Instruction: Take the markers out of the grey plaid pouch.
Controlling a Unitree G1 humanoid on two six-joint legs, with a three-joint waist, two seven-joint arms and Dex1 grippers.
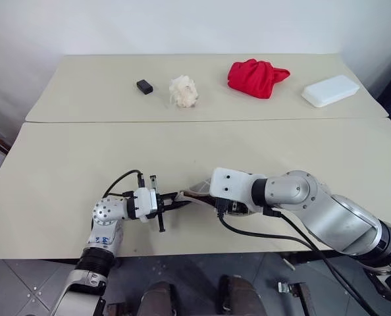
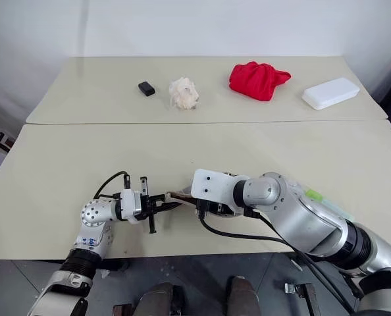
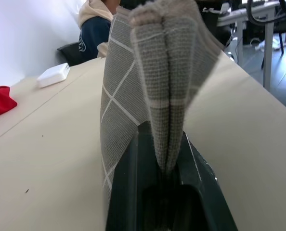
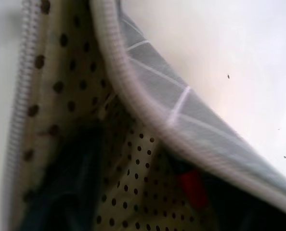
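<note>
The grey plaid pouch lies near the table's front edge with its mouth held open. My left gripper is shut on one end of it, and the left wrist view shows the plaid fabric pinched between the black fingers. My right gripper points down into the pouch's mouth, hidden behind its white wrist housing. The right wrist view looks inside onto the tan polka-dot lining, where a red marker lies. A light green marker lies on the table just beyond my right forearm.
On the far table sit a small black object, a crumpled white wad, a red cloth bundle and a white box. A seam divides the two tables. A person in a hooded top sits beyond the table.
</note>
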